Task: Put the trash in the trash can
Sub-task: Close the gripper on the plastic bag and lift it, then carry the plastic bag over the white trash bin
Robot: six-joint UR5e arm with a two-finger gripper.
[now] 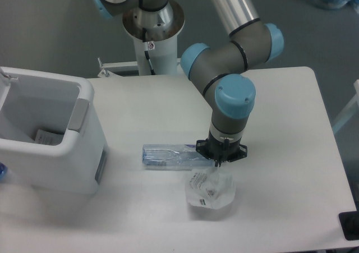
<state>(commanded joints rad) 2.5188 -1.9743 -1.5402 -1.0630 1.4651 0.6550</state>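
Hand (220,162) pointing straight down, fingers together.

One fixed camera, high and angled down from the table's front edge.

It faces the arm's pedestal (152,26) at the far side, takes in nearly the whole white table (280,107) at middle range, and cuts off the trash can (53,135) at the left border.
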